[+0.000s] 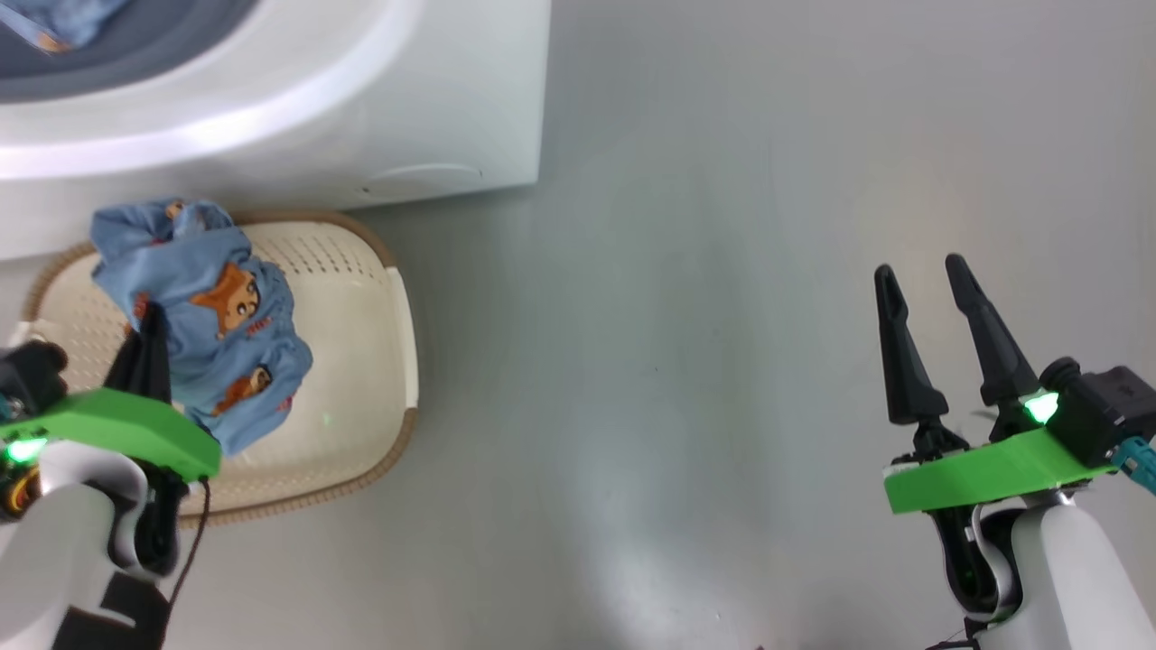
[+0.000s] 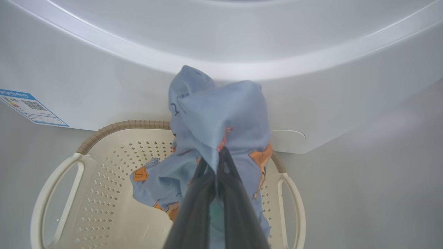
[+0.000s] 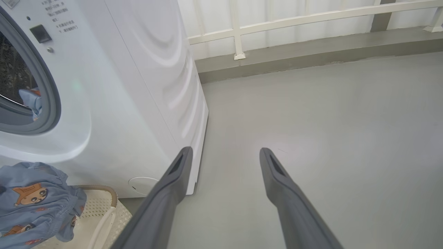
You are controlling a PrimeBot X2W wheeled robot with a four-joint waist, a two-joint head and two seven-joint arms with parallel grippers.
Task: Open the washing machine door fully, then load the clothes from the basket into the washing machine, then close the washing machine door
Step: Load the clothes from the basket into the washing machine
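A light-blue garment (image 1: 212,316) with orange-brown cartoon figures hangs lifted above the cream basket (image 1: 361,298), pinched by my left gripper (image 1: 149,316), which is shut on the fabric (image 2: 221,117). The basket (image 2: 104,162) sits on the floor against the white washing machine (image 1: 316,117). Another blue piece of clothes (image 3: 33,100) lies inside the machine's opening, behind the grey gasket (image 3: 52,100); it also shows at the head view's top left (image 1: 54,23). My right gripper (image 1: 926,275) stands open over bare floor at the right, fingers (image 3: 173,180) spread. The washing machine door is out of view.
A round filter cap (image 3: 142,185) sits low on the washer front, and a blue label sticker (image 2: 29,109) at the left. A white railing (image 3: 311,20) on a raised grey kerb runs behind. Grey floor (image 1: 722,361) spreads between the two arms.
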